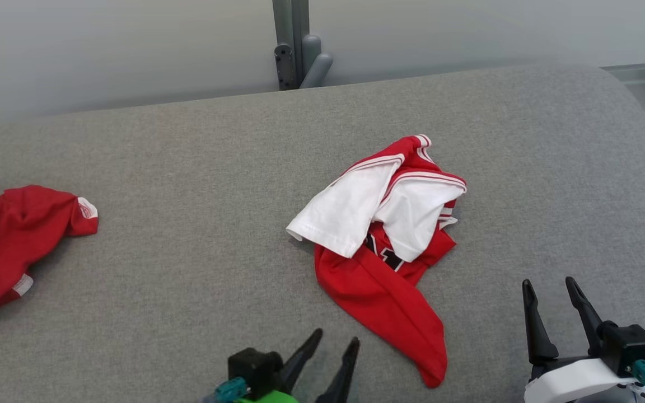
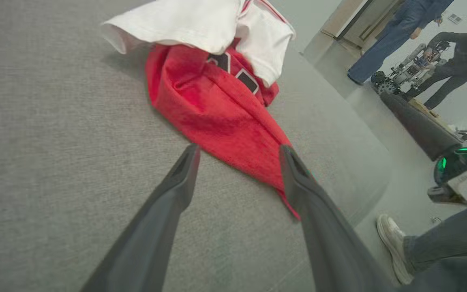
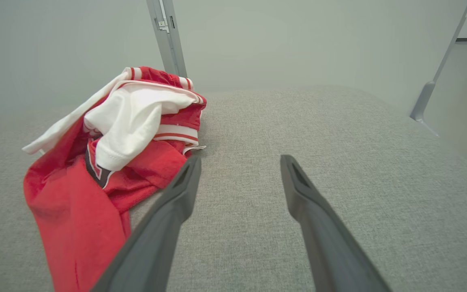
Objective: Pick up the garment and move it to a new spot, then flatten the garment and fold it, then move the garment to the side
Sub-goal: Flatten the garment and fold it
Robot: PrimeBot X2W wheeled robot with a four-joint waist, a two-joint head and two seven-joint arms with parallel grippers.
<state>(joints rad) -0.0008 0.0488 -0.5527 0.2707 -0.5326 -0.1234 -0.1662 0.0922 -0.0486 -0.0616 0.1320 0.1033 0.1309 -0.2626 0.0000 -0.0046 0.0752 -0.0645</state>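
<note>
The garment (image 1: 381, 235) is a crumpled red shirt with white sleeves and red-white striped trim, lying in a heap right of the grey surface's middle. Its red tail trails toward the near edge. My left gripper (image 1: 335, 340) stands open just left of that tail, holding nothing. In the left wrist view the garment (image 2: 217, 101) lies ahead, its red tail running under the right finger (image 2: 298, 178). My right gripper (image 1: 551, 285) is open to the garment's right, apart from it. In the right wrist view the garment (image 3: 108, 158) sits at the left, beside the left finger (image 3: 185, 182).
A second red garment (image 1: 9, 240) lies at the far left of the grey padded table (image 1: 188, 235). A grey post (image 1: 294, 45) rises behind the table. In the left wrist view, people (image 2: 399, 36) and a shoe (image 2: 391, 239) show past the table's right edge.
</note>
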